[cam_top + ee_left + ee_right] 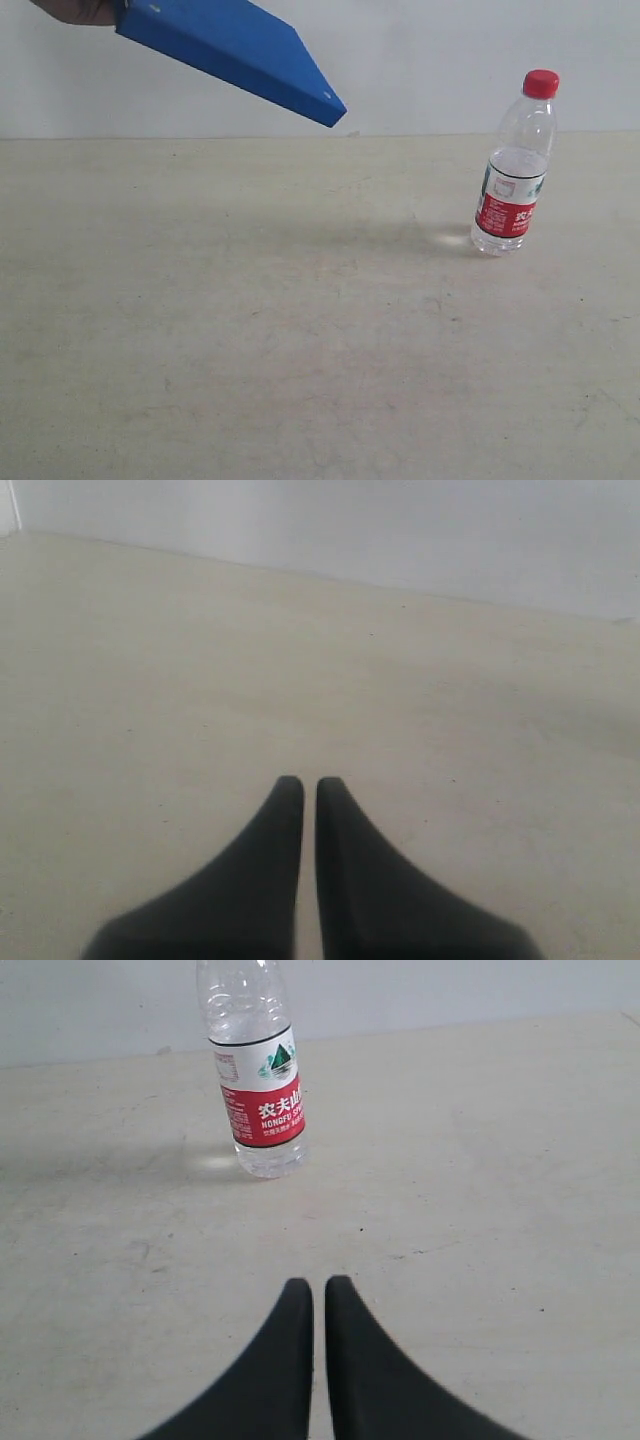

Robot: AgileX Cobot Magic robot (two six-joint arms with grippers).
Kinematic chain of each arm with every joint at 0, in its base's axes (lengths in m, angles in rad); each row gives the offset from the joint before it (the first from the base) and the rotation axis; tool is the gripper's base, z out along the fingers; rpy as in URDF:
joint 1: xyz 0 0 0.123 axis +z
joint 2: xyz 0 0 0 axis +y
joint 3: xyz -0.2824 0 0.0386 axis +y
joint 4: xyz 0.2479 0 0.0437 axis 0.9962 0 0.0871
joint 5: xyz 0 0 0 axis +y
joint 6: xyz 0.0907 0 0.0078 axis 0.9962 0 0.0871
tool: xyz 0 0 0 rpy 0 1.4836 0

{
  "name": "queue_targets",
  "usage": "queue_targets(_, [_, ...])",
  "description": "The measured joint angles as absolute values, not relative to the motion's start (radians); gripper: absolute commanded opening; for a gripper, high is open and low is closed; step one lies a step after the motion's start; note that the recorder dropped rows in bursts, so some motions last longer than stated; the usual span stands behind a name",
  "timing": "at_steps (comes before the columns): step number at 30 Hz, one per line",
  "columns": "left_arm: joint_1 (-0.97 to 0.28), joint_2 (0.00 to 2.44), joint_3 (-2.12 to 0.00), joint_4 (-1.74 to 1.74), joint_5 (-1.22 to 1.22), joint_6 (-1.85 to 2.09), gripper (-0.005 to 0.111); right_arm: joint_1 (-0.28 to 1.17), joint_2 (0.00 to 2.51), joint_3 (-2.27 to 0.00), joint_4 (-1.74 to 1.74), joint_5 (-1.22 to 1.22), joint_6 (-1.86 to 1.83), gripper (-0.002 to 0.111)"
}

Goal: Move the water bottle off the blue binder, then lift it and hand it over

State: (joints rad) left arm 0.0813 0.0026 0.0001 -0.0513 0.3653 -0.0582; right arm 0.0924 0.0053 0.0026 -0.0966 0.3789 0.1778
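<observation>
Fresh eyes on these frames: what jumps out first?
The blue binder hangs tilted in mid-air at the exterior view's upper left, clear of the table. The water bottle stands upright on the table at right, alone, red cap on. The left gripper and right gripper are both shut and empty.

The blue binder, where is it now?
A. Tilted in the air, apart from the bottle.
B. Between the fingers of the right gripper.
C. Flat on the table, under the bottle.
A: in the exterior view the blue binder hangs tilted at the upper left, above the table, while the water bottle stands upright on the table, off to its right.
</observation>
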Motion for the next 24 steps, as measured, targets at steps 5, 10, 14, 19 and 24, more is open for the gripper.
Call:
queue_targets(5, [0.086,0.003,0.000,-0.096,0.365,-0.011,0.004,0.092,0.005,0.003,-0.097,0.379,0.178,0.003])
queue_targets(10, [0.081,0.003,0.000,-0.102,0.365,-0.006,0.004,0.092,0.005,0.003,-0.097,0.379,0.178,0.003])
queue_targets(14, [0.081,0.003,0.000,-0.102,0.365,-0.006,0.004,0.092,0.005,0.003,-0.097,0.379,0.178,0.003])
queue_targets(19, [0.081,0.003,0.000,-0.102,0.365,-0.006,0.004,0.092,0.005,0.003,-0.097,0.379,0.178,0.003])
queue_targets(24, [0.081,0.003,0.000,-0.102,0.365,-0.006,0.004,0.092,0.005,0.003,-0.097,0.379,0.178,0.003])
